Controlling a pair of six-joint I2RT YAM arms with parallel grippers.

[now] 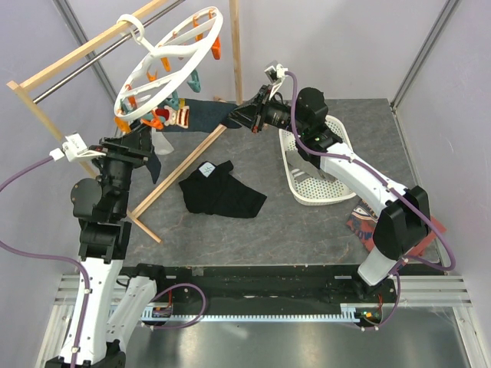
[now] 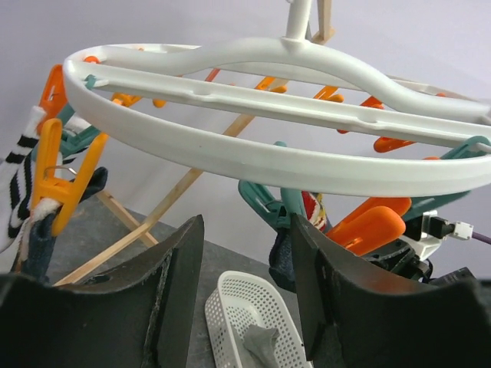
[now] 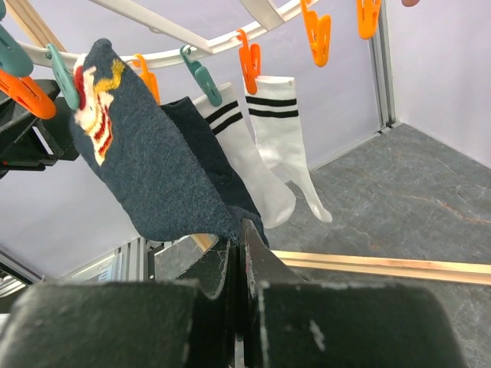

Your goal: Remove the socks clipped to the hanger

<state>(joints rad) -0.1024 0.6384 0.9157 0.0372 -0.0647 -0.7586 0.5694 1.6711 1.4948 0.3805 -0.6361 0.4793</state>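
Right pincer (image 3: 239, 234) is pressed shut on the toe of a navy sock (image 3: 153, 169), whose orange-and-white cuff is bitten by a teal peg (image 3: 63, 80) on the round white hanger (image 2: 268, 157). The sock stretches out sideways from the ring, above the worktop (image 3: 414, 192). Two white striped socks (image 3: 276, 146) dangle from neighbouring pegs. Left pincer (image 2: 247, 257) stands spread and empty just under the ring's near rim. A grey sock (image 2: 257, 341) lies in the white basket (image 2: 238, 295) below.

The sock looks light, soft and stretchy, so a tug from the toe likely spends itself in the knit before the peg lets go. A hold higher up, close under the cuff, would probably pass the pull straight to the peg. The hanger hangs from a hook and seems free to tilt and swing with any pull; steadying its stiff plastic ring would likely help.
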